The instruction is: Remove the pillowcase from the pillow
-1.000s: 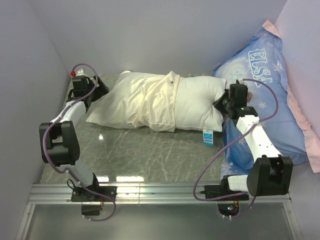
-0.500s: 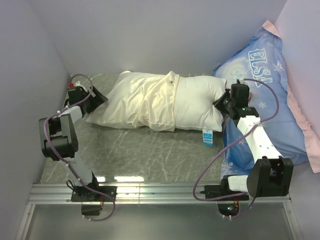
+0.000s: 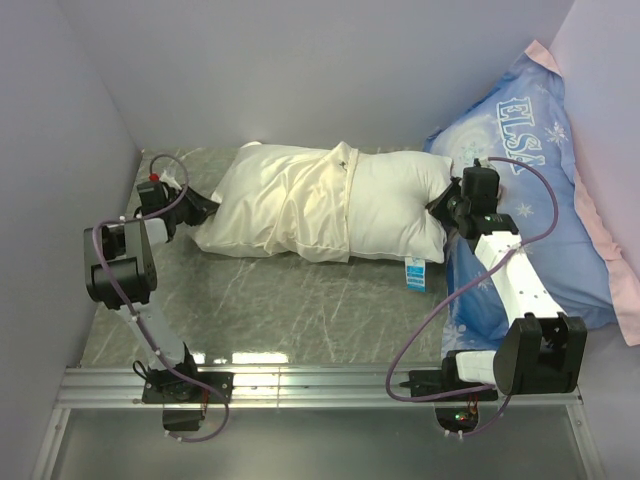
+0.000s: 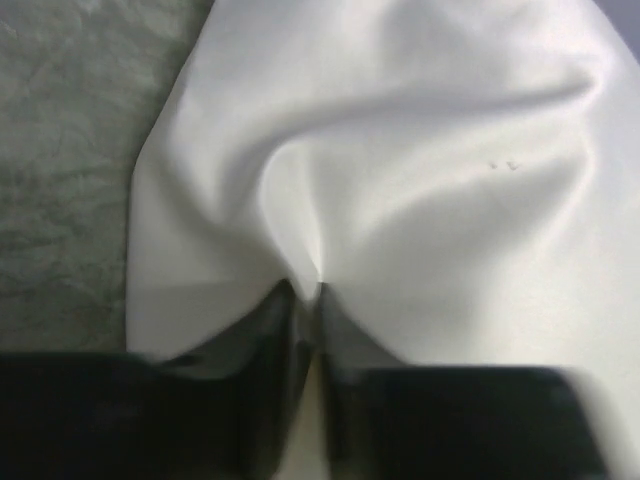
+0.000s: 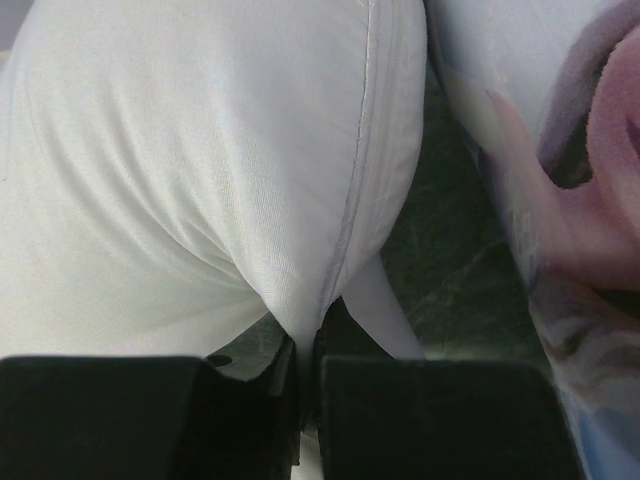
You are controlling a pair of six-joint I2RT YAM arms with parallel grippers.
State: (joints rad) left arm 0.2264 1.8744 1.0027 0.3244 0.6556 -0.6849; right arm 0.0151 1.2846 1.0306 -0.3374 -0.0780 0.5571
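Observation:
The cream pillowcase (image 3: pixel 280 205) covers the left half of the white pillow (image 3: pixel 395 205), which lies across the back of the table. My left gripper (image 3: pixel 205 210) is at the pillowcase's left end. In the left wrist view its jaws (image 4: pixel 303 295) are shut on a pinched fold of the cream pillowcase (image 4: pixel 400 180). My right gripper (image 3: pixel 440 210) is at the pillow's bare right end. The right wrist view shows it (image 5: pixel 305 335) shut on the seamed edge of the pillow (image 5: pixel 200 150). A small blue-and-white tag (image 3: pixel 416 273) hangs at the pillow's near right corner.
A large blue "ELSA" pillow (image 3: pixel 530 170) leans at the right, close behind my right arm, with pink fabric (image 3: pixel 600 240) along its far edge. Walls close in the left side and the back. The grey marbled table (image 3: pixel 300 300) runs to a metal rail (image 3: pixel 320 385) at the near edge.
My left gripper has moved right from the back left corner to the pillowcase's left end and closed on its fabric. The right arm has not moved.

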